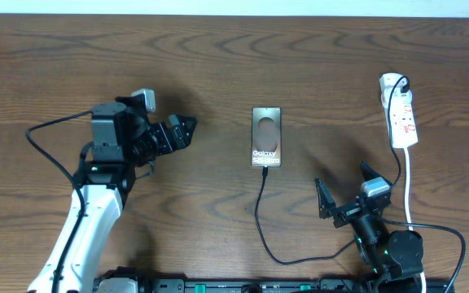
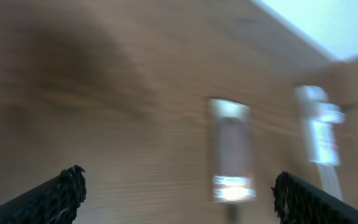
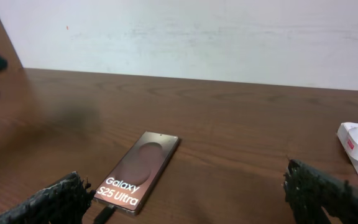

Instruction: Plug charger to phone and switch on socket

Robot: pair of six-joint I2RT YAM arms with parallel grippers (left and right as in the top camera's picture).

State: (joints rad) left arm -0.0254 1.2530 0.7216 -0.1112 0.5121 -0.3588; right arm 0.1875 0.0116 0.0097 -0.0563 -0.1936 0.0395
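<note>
Wooden table carries all items. Left hand is released, jaws spread, holding nothing, left of the phone. Right hand is likewise released and empty, near the front edge. Socket lies far right. Phone lies flat at centre. Charger tip meets the phone's near edge.

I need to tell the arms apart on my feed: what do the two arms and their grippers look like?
The left arm has a long white link, black joints and a looping black cable. The right arm is black with small green lights. The left gripper and right gripper are black, with rough, textured fingers.
</note>
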